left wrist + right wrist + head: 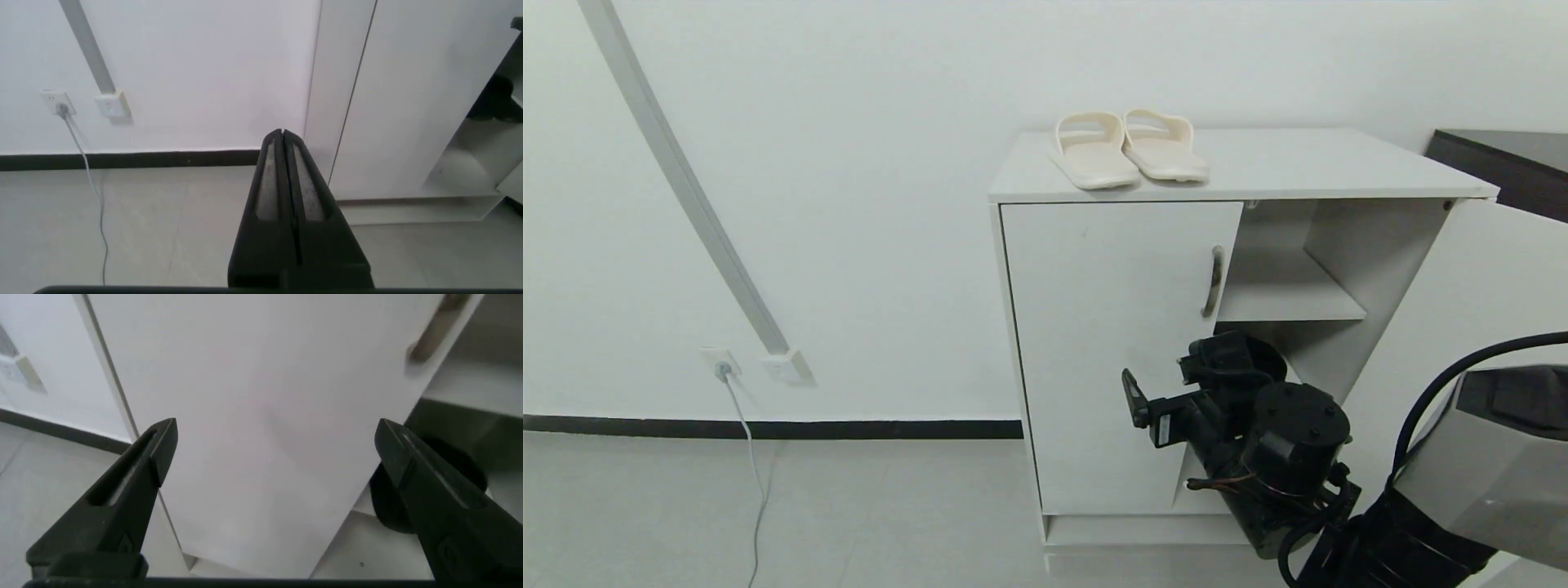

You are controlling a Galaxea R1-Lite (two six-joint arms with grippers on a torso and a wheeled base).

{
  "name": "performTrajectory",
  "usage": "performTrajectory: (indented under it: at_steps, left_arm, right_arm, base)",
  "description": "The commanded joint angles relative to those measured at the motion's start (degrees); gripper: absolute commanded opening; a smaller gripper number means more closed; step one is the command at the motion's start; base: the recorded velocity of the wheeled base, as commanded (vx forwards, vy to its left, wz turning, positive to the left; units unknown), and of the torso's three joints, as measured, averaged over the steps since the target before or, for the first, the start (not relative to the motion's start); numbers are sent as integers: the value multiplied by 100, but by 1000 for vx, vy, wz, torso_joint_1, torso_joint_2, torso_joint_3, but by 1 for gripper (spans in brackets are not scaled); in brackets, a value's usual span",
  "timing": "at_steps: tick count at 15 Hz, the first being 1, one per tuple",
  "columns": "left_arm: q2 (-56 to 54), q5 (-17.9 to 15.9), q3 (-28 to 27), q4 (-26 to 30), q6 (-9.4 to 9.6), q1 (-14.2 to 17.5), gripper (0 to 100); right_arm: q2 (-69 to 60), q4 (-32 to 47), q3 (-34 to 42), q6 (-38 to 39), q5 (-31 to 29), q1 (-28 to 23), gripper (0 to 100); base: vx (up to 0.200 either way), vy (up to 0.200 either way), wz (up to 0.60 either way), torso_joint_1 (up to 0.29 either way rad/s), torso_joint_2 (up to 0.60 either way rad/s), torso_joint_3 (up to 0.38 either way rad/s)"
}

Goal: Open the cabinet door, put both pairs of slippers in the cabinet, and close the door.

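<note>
A pair of cream slippers [1127,149] lies on top of the white cabinet [1298,163]. Its left door [1103,343] is closed, with a handle [1215,282] [433,331]; the right door [1486,278] is swung wide open. A dark pair of slippers [1241,355] [425,482] [498,102] rests in the lower compartment, partly hidden by my right arm. My right gripper [1160,380] [276,431] is open and holds nothing, close in front of the closed door [261,416], below the handle. My left gripper [282,135] is shut and holds nothing, low above the floor and left of the cabinet [409,98].
A bare shelf [1282,294] divides the open right side. A wall socket [719,361] [55,102] with a cable running to the floor, and a slanted wall duct [686,188], are left of the cabinet. A dark table [1503,163] stands at the far right.
</note>
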Motion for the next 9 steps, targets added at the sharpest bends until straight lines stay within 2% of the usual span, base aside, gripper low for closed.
performTrajectory:
  at_steps: [1, 9]
  left_arm:
    - [7, 4, 0, 2, 0, 1, 0]
    - [7, 4, 0, 2, 0, 1, 0]
  right_arm:
    - [13, -4, -1, -1, 0, 1, 100]
    - [4, -30, 52, 8, 0, 1, 100]
  base:
    - [0, 0, 0, 129, -461, -325]
    - [0, 0, 0, 165, -486, -323]
